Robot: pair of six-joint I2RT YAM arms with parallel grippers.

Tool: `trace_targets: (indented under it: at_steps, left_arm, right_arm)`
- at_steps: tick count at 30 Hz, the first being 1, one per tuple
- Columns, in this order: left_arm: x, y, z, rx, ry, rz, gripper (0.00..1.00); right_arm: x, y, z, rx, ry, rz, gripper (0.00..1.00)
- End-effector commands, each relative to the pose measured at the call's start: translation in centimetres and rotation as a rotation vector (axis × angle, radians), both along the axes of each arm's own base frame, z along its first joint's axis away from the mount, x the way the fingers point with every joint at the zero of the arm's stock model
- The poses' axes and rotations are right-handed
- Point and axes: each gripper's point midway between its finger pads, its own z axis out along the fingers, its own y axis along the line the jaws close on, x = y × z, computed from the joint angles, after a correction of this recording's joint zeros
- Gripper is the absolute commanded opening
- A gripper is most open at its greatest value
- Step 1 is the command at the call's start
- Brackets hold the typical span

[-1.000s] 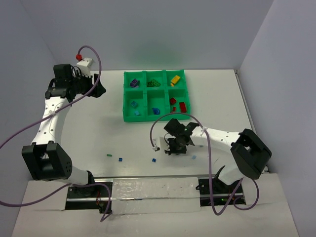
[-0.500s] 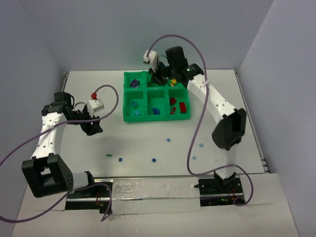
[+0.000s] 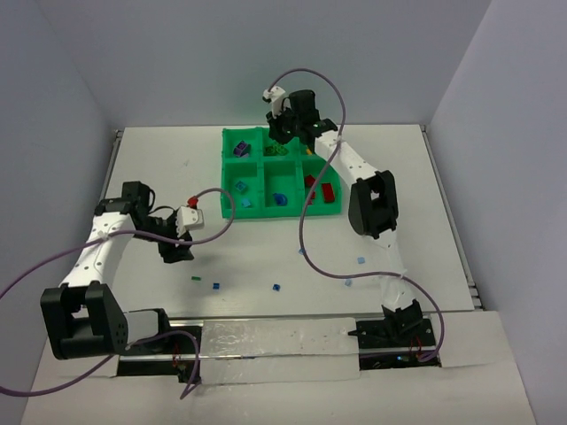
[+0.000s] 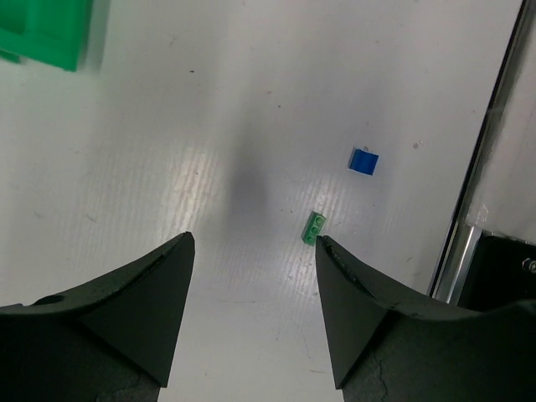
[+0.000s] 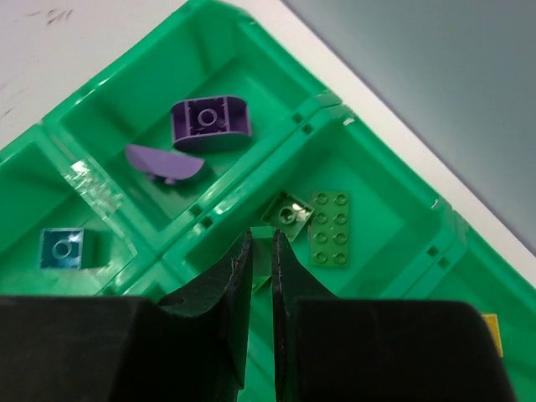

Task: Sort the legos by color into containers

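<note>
White surface (image 3: 399, 177), grey-blue walls (image 3: 266, 53) on three sides. Green tray (image 3: 221, 177) at the far middle, six compartments, sorted legos inside. A few loose legos (image 3: 276, 288) lie on the near surface, well apart from each other.

My left hand (image 4: 255, 243) hangs over the near left surface, fingers spread wide, gripping nothing and touching nothing. In the left wrist view a green lego (image 4: 315, 227) lies just beside one fingertip, with a blue lego (image 4: 363, 161) near it.

My right hand (image 5: 261, 239) is over the tray's far middle compartment, fingers pressed nearly together with only a slit between them. Can't tell if anything is pinched. A green plate (image 5: 330, 228) lies below it, and purple pieces (image 5: 209, 124) sit in the far left compartment.
</note>
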Motion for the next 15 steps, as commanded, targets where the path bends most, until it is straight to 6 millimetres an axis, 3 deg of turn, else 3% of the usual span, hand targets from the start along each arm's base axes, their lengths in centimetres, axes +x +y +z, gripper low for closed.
trace_targets:
  at_steps: [1,6,8,11,15]
  left_arm:
    - [-0.6,-0.3,-1.0,0.038,-0.040,-0.099,0.69]
    - [-1.1,-0.9,-1.9,0.066,-0.018,-0.161,0.69]
    - [-1.4,-1.0,-2.5,0.083,-0.013,-0.188,0.69]
    - [-1.7,-0.9,-3.0,0.113,-0.019,-0.233,0.68]
    - [-3.0,-0.6,-4.2,0.150,0.003,-0.301,0.66]
  right_arm:
    - [3.4,-0.2,2.8,0.074,-0.137,-0.070,0.00]
    - [4.2,-0.9,-0.1,0.041,-0.121,-0.086,0.02]
    - [4.3,-1.1,-1.0,0.026,-0.112,-0.090,0.13]
    - [4.5,-1.5,-1.7,0.018,-0.101,-0.111,0.17]
    - [4.3,-1.8,-2.3,0.026,-0.069,-0.122,0.33]
